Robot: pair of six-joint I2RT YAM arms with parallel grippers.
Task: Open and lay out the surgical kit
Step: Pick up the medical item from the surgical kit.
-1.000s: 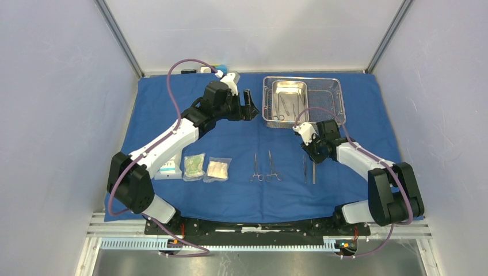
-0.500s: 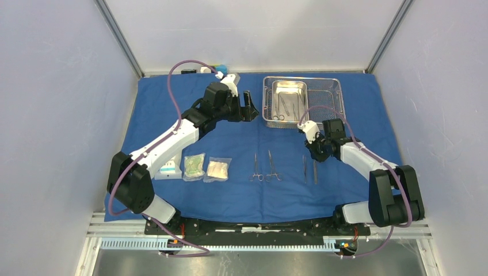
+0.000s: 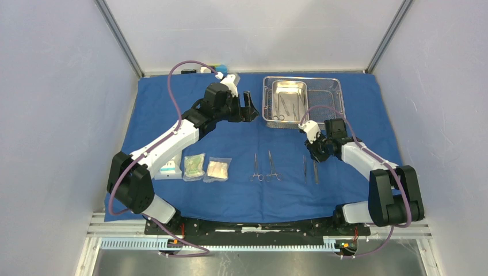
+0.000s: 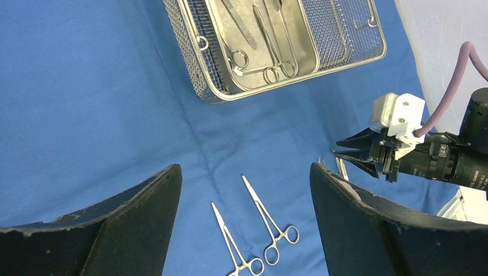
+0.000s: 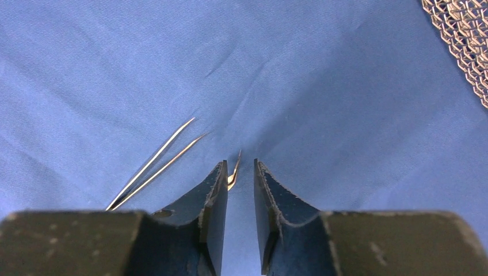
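Fingers of the right arm (image 5: 214,213) are held narrowly parted, low over the large blue cloth wrap (image 5: 322,86). The curved tip of a slim metal instrument (image 5: 235,169) lies between them, seemingly unclamped and lined up beside the laid-out row. Left fingers (image 4: 138,218) are spread wide and empty near the rectangular steel mesh tray (image 4: 198,86), probably readied for the further scissor-like instruments (image 4: 276,40) inside it.
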